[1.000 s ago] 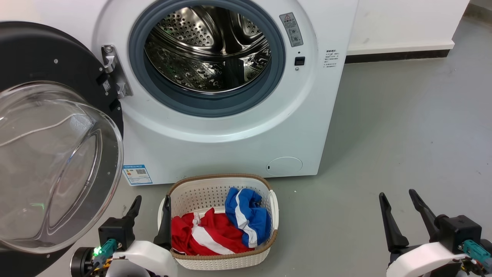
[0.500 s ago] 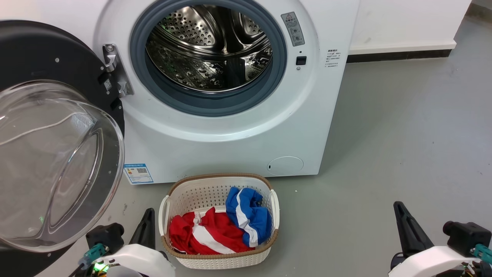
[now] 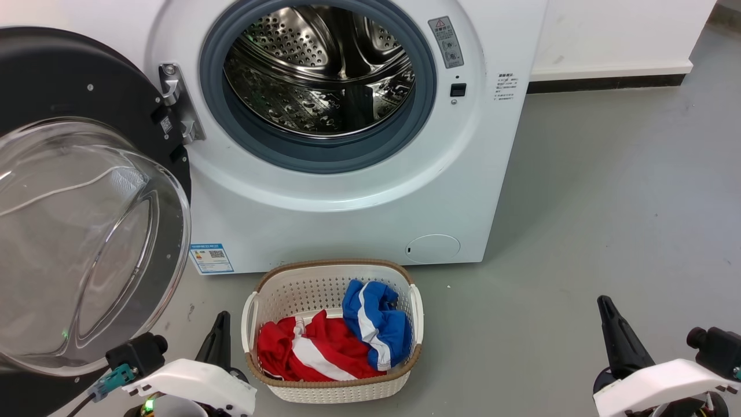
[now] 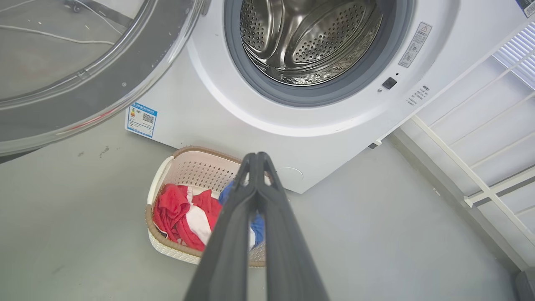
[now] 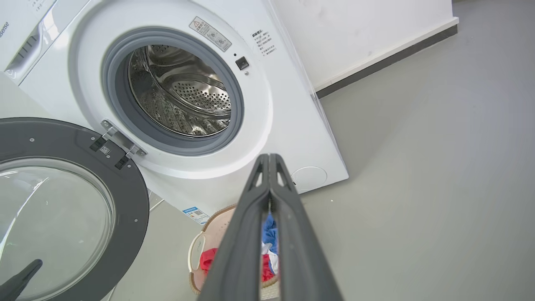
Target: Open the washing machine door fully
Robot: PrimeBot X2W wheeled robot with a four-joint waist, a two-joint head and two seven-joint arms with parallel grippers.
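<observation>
- The washing machine door (image 3: 87, 243) stands wide open at the left of the washing machine (image 3: 347, 214), glass bowl facing out.
- The smooth grey floor (image 3: 608, 202) runs to a white wall (image 3: 608, 35) with a dark skirting strip (image 3: 602, 84).
- A white laundry basket (image 3: 333, 391) of red and blue clothes sits just before the machine.
- The left gripper (image 4: 256, 156) and right gripper (image 5: 268, 158) are both pinched tip to tip, holding nothing, clear of the door.

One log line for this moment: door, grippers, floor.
washing machine door: swung wide open, untouched | left gripper: shut, empty | right gripper: shut, empty | laundry basket: clothes inside, on floor before washing machine
</observation>
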